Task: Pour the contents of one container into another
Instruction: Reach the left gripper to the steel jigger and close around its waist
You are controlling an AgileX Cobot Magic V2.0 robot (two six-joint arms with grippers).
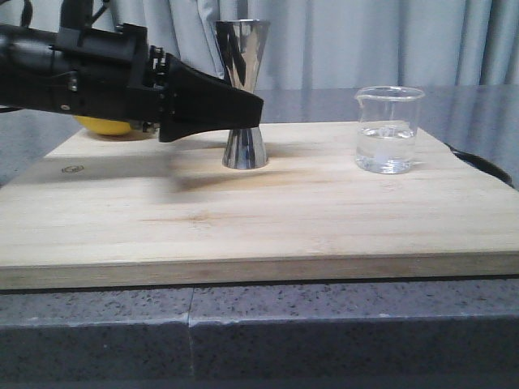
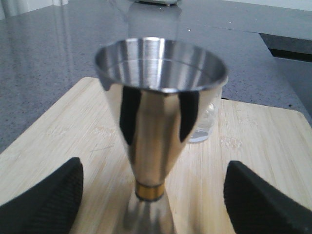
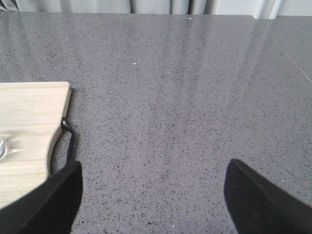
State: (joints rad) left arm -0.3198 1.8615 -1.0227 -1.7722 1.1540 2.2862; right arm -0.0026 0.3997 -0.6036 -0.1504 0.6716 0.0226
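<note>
Hidden: jigger (image 1: 242, 93) waist covered by left gripper (image 1: 243, 109) in front view; yellow object (image 1: 103, 126) behind the arm, mostly blocked.
Left jaws: spread wide either side of the jigger's narrow waist in wrist view, not touching, holding nothing.
Right gripper (image 3: 153, 195): jaws wide apart, empty, over bare grey bench (image 3: 185, 87).
Beaker (image 1: 388, 130): centre right of front view, upright, some clear liquid, well apart from jigger.
Board (image 1: 243, 211): pale wood; open room in front.
Room: grey curtain (image 1: 324, 40) behind.
</note>
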